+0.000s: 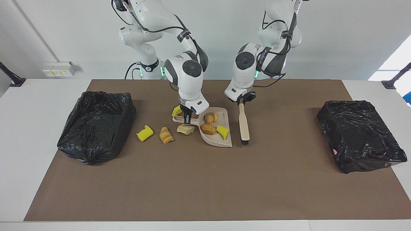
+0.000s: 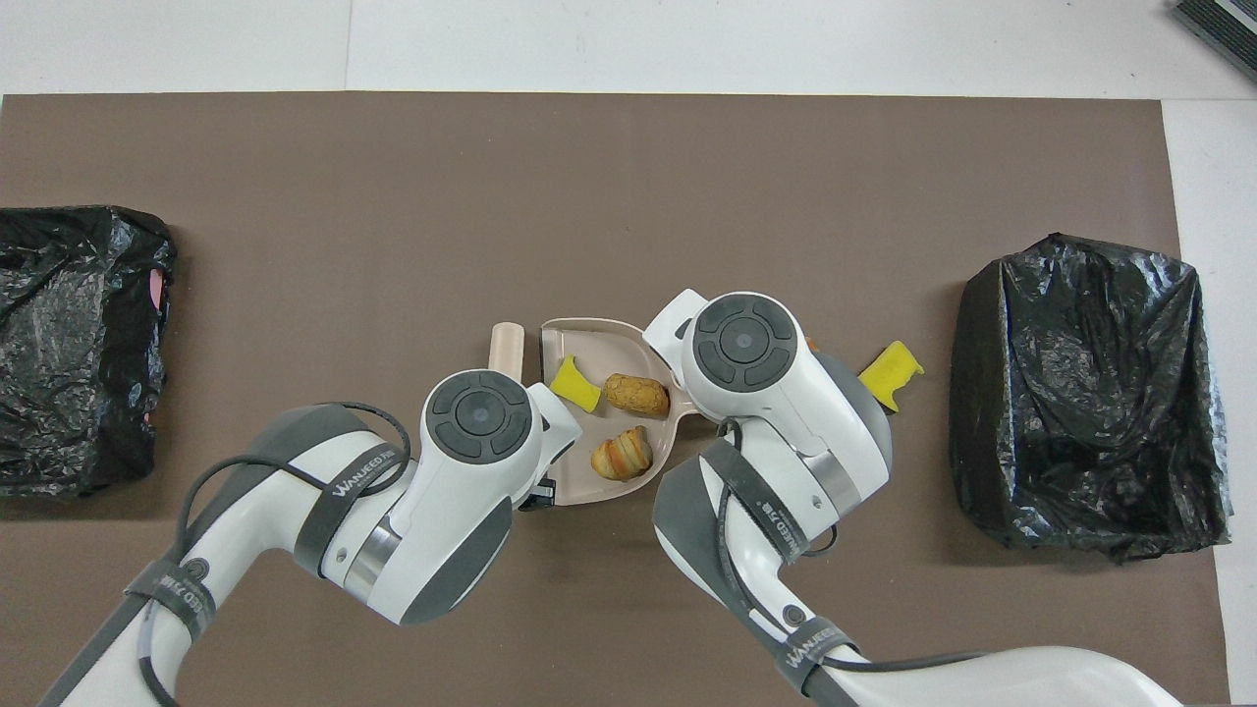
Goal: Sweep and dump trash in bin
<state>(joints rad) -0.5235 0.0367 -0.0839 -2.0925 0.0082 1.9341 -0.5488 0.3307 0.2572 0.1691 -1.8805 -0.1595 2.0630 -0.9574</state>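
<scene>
So the dustpan (image 1: 215, 128) sits mid-mat and is the thing to orient by. The right gripper (image 1: 187, 118) is clamped shut on the dustpan's handle, pan mouth pointing toward the left arm's end of the table. The left gripper (image 1: 241, 100) is pinched shut on the top of the brush (image 1: 243, 123), which hangs just beside the dustpan's open edge, bristles down at the mat (image 1: 205, 186).

Three bits of trash are in the dustpan: a yellow foam chunk (image 1: 222, 132) near its lip, a brown lump (image 1: 208, 129) and a croissant-looking piece (image 1: 211, 117). Four are out of it, all on the handle side: a pale bread lump (image 1: 185, 129) right by the handle, a striped piece (image 1: 166, 135) and a yellow chunk (image 1: 144, 133) further toward the bin (image 1: 96, 126) at the right arm's end, plus another yellow chunk (image 1: 176, 110) tucked next to the right gripper on the robots' side.

What worries me: the leftovers are on the wrong side of the dustpan, so the brush has to come around it, or the pan has to be turned. Turn it too fast and the foam chunk at the lip probably slides out. Also that hidden yellow chunk is right under the wrist, easy to miss or knock away. The second bin (image 1: 359, 134) is well apart from everything.
</scene>
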